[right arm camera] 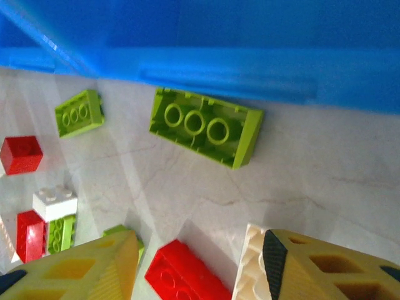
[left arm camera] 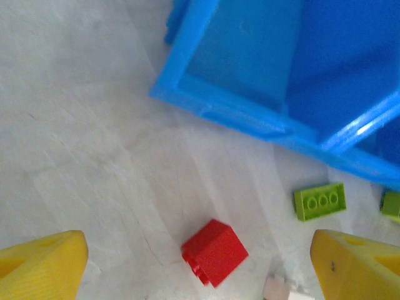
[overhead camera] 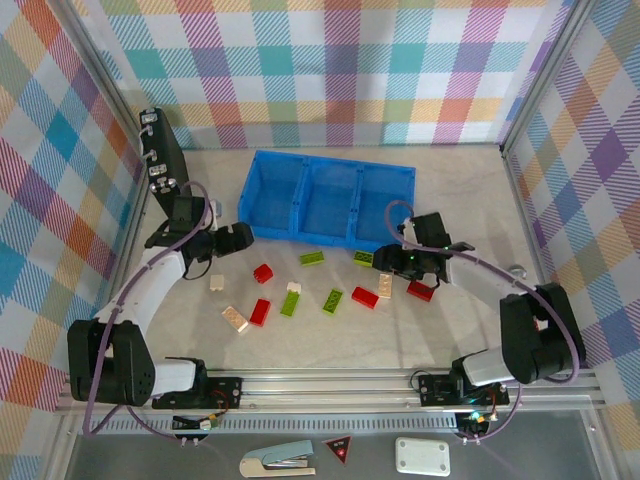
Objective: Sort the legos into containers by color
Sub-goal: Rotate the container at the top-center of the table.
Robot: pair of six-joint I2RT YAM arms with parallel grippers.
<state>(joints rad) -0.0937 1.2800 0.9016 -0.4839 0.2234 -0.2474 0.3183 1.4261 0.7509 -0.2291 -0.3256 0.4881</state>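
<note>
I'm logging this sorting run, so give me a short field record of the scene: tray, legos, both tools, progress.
tray: blue tray, three compartments, no bricks seen inside
legos: legos in red, lime green and cream, scattered on the table in front of the tray
left tool: left tool open, above a red brick
right tool: right tool jaws apart, cream brick and second red brick lying on the table beyond them
progress: nothing sorted yet
</note>
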